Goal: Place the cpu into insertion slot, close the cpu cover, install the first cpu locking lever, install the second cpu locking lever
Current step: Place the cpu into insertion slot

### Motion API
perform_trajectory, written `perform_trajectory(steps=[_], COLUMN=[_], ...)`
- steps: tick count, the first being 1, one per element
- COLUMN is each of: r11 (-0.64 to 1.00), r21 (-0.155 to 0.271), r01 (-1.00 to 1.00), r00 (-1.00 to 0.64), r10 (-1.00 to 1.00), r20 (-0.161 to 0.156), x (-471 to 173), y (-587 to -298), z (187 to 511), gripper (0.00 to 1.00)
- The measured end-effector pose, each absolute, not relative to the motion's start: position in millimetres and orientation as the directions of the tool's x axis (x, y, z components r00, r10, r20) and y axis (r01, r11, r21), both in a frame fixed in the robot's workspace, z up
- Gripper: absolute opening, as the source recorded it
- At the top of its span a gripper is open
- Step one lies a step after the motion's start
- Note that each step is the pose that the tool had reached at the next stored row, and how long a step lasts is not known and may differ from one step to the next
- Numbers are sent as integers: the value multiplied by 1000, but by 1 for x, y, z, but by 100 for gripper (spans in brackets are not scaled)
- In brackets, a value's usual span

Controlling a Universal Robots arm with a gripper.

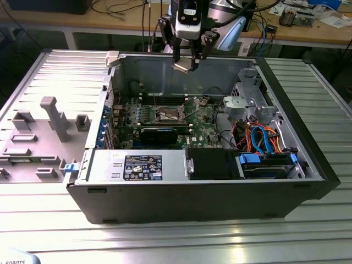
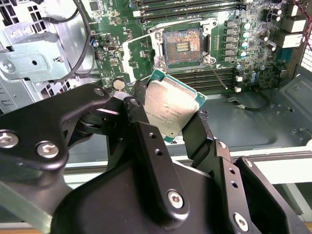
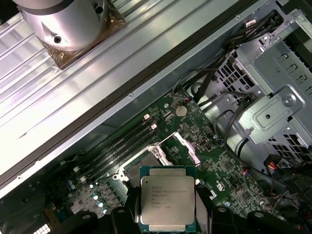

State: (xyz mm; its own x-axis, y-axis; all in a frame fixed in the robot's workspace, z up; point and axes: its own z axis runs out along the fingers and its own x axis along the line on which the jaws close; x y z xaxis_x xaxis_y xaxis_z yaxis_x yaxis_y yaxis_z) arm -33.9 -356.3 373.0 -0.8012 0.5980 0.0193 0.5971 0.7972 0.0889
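Observation:
My gripper hangs above the open computer case, shut on the cpu, a flat square chip with a silvery-grey top and green edge. Black fingers clamp two opposite edges of the cpu. Below on the green motherboard lies the insertion slot, its dark centre bare inside a metal rim. The cpu cover stands swung open beside the slot. A thin locking lever sticks out from the slot's corner. In the first wrist view the held chip hides part of the slot.
A silvery drive cage with orange and blue cables fills the case's side at the exterior view's right. A long black card sits in front of the slot. A grey fixture plate lies at the exterior view's left.

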Motion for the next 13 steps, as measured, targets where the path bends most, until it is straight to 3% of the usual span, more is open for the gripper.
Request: perform_trajectory(steps=[13], r11=[751], r21=[89], r01=[654], r00=[-755], r10=[655], r20=[19], x=[-37], y=[-356], z=[373], gripper=[54])
